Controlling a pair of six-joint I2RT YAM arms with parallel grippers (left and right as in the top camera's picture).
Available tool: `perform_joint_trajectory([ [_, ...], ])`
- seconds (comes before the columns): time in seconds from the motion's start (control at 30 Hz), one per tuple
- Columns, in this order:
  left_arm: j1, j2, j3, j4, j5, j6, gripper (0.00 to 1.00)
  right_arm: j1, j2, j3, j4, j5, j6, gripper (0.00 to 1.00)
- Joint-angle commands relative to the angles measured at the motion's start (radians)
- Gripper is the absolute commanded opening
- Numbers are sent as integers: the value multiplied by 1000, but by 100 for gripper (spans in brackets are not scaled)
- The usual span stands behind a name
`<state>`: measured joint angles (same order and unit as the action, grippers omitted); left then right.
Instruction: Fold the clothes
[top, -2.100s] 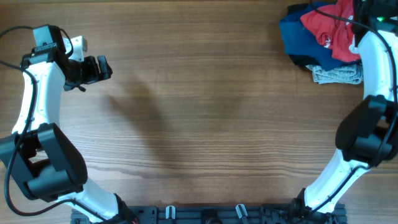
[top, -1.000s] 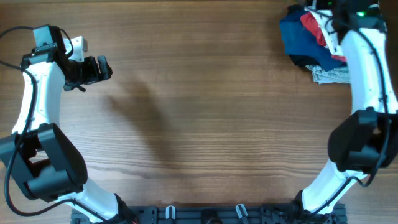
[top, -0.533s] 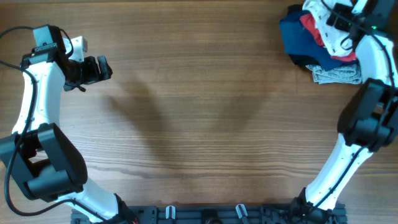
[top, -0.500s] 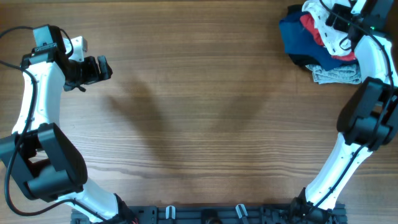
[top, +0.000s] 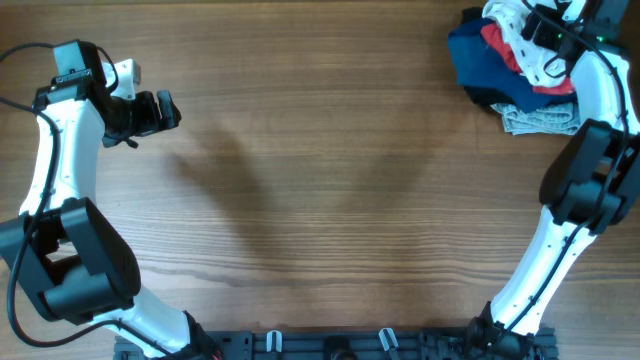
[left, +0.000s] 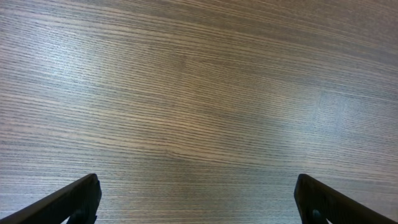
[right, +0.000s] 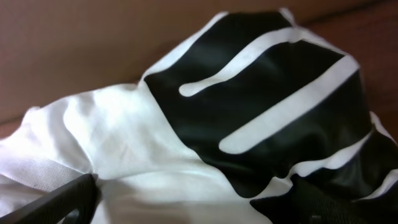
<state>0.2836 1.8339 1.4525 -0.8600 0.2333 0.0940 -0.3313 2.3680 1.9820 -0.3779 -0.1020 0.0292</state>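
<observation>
Plainly the right gripper (top: 538, 30) is the nearer one: its fingers (right: 62, 202) are spread wide and empty, with the white T-shirt (right: 106, 143) directly ahead, bunched atop the clothes pile (top: 480, 60) at the table's (top: 320, 200) far right corner (no long axis readable). The left gripper (top: 166, 110), equally agape and empty, sits well apart.

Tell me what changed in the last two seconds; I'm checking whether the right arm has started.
The right gripper moved in over the pile and hangs open above white fabric newly showing at its far end; nothing is gripped. The left gripper, open, and the navy garment stayed put.
</observation>
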Motion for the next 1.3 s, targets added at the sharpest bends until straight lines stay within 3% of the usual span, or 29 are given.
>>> perform_joint_trajectory([
  [0.0, 0, -14, 18, 0, 12, -5, 100, 42, 13, -125, -158, -103, -29, 100],
  [0.2, 0, -14, 18, 0, 12, -6, 100, 42, -328, -125, -224, -97, -112, 100],
  [0.43, 0, -14, 18, 0, 12, -6, 100, 42, -727, -125, -351, -80, -95, 99],
  [0.6, 0, -14, 18, 0, 12, -6, 100, 42, -900, -125, -518, -242, 70, 100],
  [0.73, 0, -14, 18, 0, 12, -6, 100, 42, -984, -125, -715, -393, 418, 100],
  [0.87, 0, -14, 18, 0, 12, -6, 100, 42, -996, -125, -842, -388, 602, 100],
  [0.97, 0, -14, 18, 0, 12, -5, 100, 42, -989, -125, -902, -339, 570, 100],
  [1.13, 0, -14, 18, 0, 12, -6, 100, 42, -989, -125, -899, -403, 119, 100],
  [1.27, 0, -14, 18, 0, 12, -6, 100, 66, -1016, -146, -838, -387, 44, 100],
])
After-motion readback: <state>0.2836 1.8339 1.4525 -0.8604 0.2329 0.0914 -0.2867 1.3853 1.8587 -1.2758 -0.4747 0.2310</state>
